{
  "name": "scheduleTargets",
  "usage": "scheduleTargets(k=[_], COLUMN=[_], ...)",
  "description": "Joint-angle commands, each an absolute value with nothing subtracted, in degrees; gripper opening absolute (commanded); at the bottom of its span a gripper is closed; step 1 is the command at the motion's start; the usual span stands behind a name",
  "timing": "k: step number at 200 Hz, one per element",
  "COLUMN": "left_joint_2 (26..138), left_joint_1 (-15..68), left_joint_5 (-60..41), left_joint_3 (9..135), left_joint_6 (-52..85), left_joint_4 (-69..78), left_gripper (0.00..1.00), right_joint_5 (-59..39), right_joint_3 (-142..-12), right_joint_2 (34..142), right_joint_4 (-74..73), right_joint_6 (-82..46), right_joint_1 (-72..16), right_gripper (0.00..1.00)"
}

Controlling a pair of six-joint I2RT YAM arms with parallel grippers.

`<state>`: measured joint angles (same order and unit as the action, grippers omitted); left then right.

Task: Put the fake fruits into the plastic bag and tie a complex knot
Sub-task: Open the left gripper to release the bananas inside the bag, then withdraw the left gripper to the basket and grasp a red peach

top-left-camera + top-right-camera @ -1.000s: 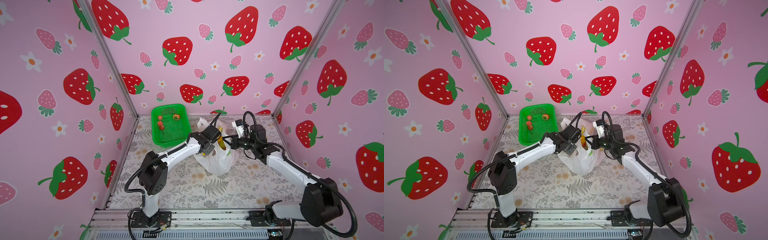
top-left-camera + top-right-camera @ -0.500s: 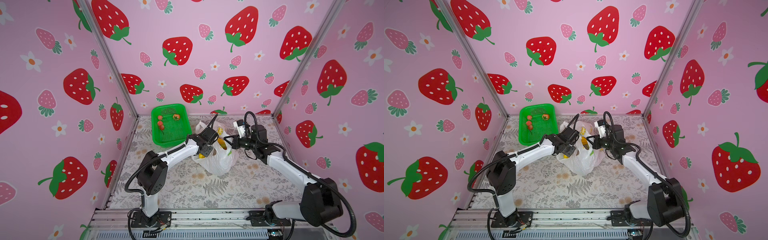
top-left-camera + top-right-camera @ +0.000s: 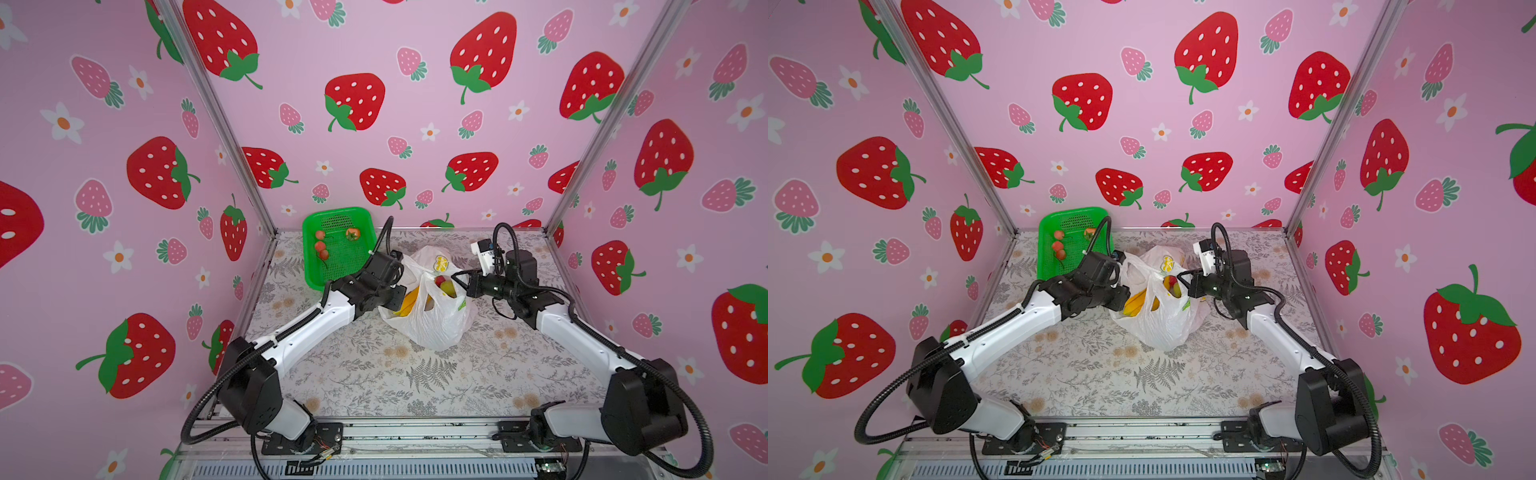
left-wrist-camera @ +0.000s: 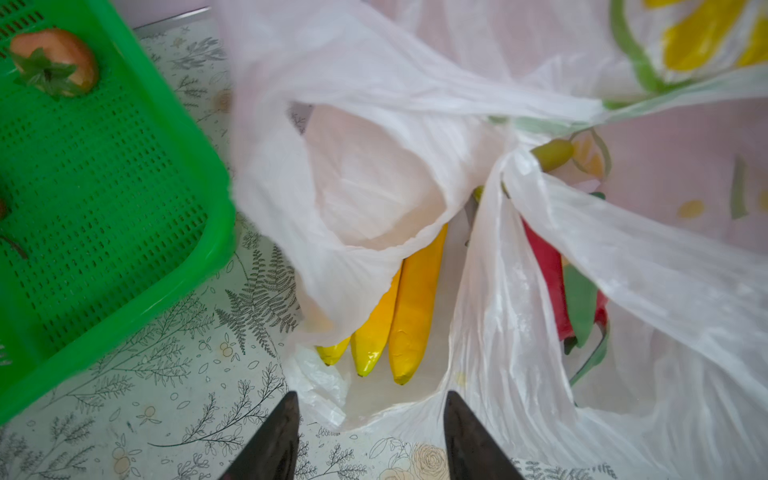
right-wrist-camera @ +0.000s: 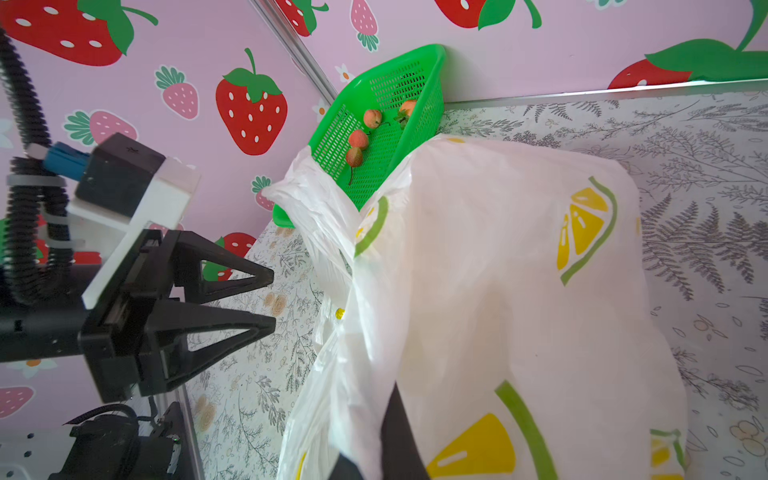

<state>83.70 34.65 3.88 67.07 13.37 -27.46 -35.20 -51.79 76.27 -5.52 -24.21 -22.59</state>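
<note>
Plastic bag (image 3: pixel 432 324) sits on the surface (image 3: pixel 374 374) between both arms, mouth lifted. Inside it: banana bunch (image 4: pixel 399 316) and dragon fruit (image 4: pixel 548 270). Left gripper (image 4: pixel 372 415) is at the mouth, jaws spread, empty. Right gripper (image 3: pixel 462 284) has jaws pressed together, apparently pinching the bag's rim on its own side. Four small red fruits (image 3: pixel 320 246) lie in the green basket (image 3: pixel 332 276) at the back left corner. Judged step: loading, no knot yet. Next: left arm down to the bag's left edge by the bananas, pinch on the rim there; right should hold the mouth open
</note>
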Motion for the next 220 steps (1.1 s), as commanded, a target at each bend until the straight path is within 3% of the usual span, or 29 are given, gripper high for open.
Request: scheduleTargets(k=[1, 70, 163, 201, 220], left_joint_2=[81.4, 89.0, 91.8, 86.4, 82.0], left_joint_1=[31.6, 27.3, 27.8, 28.6, 29.9], left_joint_5=[0.9, -11.8, -14.3, -16.6, -19.7], left_joint_3=[60.4, 55.1, 53.3, 53.0, 53.8], left_joint_6=[21.2, 26.6, 26.9, 26.9, 27.4], left_joint_4=[-21.6, -13.4, -11.9, -12.9, -12.9], left_gripper=[0.61, 0.61, 0.22, 0.01, 0.00], right_joint_5=[-34.7, -35.1, -33.9, -30.4, -26.1], right_joint_3=[-50.9, -50.8, -51.7, -53.5, -55.0], right_joint_2=[74.3, 74.8, 74.9, 73.4, 71.4], right_joint_4=[-6.6, -7.4, -6.6, -3.8, -1.2], right_joint_6=[-23.9, -24.8, -24.1, -22.5, -21.0], right_joint_1=[-22.3, -22.3, -22.3, -22.2, -22.1], right_gripper=[0.03, 0.03, 0.03, 0.03, 0.03])
